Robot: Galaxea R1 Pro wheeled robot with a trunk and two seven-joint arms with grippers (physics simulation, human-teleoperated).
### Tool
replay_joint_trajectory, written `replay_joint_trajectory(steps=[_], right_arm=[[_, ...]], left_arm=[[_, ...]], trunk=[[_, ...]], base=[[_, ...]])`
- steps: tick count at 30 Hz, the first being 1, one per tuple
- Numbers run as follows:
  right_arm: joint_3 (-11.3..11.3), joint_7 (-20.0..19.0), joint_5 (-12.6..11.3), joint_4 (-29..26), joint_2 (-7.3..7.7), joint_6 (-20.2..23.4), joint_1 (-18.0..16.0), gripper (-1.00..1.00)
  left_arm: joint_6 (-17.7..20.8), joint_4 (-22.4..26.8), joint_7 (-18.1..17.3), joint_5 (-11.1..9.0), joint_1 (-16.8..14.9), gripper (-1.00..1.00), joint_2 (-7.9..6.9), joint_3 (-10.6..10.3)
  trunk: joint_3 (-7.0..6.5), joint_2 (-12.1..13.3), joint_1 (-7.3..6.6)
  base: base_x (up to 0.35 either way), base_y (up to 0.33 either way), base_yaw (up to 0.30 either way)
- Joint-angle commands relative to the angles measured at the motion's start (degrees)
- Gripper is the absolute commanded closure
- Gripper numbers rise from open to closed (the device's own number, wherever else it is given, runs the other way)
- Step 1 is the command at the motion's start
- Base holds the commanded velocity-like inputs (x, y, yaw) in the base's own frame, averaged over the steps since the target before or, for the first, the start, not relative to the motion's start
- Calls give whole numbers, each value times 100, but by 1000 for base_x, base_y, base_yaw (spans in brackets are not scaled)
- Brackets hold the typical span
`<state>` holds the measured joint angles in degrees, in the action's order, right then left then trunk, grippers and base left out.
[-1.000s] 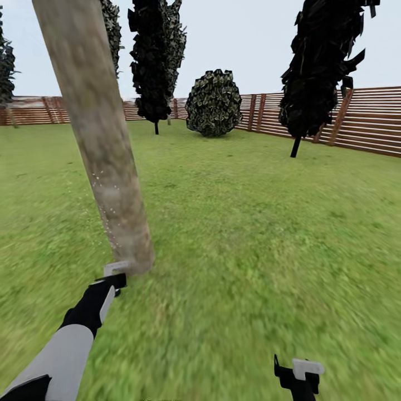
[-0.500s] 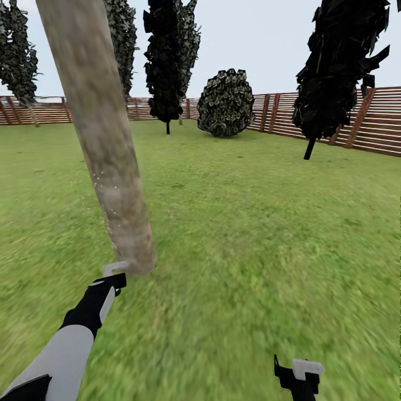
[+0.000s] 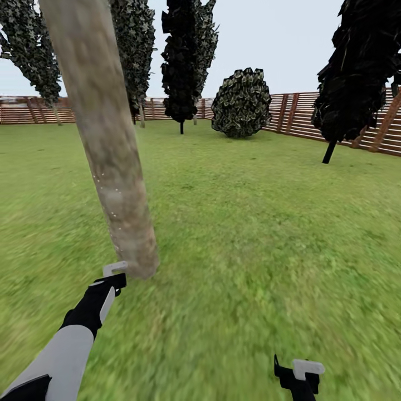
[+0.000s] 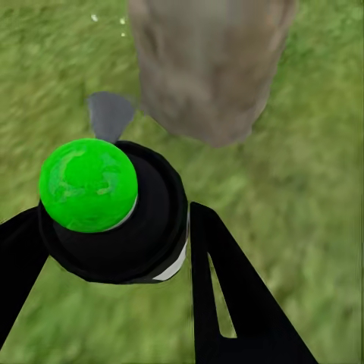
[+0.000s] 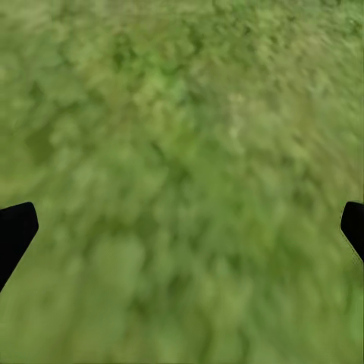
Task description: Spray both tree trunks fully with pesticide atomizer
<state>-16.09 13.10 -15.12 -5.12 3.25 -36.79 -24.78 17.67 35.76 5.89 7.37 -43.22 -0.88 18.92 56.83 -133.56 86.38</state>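
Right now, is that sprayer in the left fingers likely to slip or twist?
Probably not: the sprayer sits snug between the black fingers. Its round, smooth-looking body could twist if bumped. The green ball top probably adds little weight.

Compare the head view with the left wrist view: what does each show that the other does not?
Head view alone: the wooden fence, dark conifers, a round bush, the sky, and the right tool low over grass. Left wrist view alone: the atomizer with its green cap, held between the left tool's fingers. Both: the tree trunk, its base, and the lawn.
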Motion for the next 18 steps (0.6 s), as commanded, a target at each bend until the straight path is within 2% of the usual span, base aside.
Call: replay_joint_trajectory(steps=[1,8,18], right_arm=[[2,0,0,-2,0,3,0,-100],[0,0,0,2,0,0,0,-100],[0,0,0,0,0,1,0,-100]], left_arm=[[0,1,0,1,-1,100,0,0],[-5,1,0,1,-1,100,0,-2],[-1,-1,0,1,1,100,0,-2]], trunk=[[0,0,0],[0,0,0],[0,0,0]], base=[[42,-225,2],[7,-263,16],[30,-271,251]])
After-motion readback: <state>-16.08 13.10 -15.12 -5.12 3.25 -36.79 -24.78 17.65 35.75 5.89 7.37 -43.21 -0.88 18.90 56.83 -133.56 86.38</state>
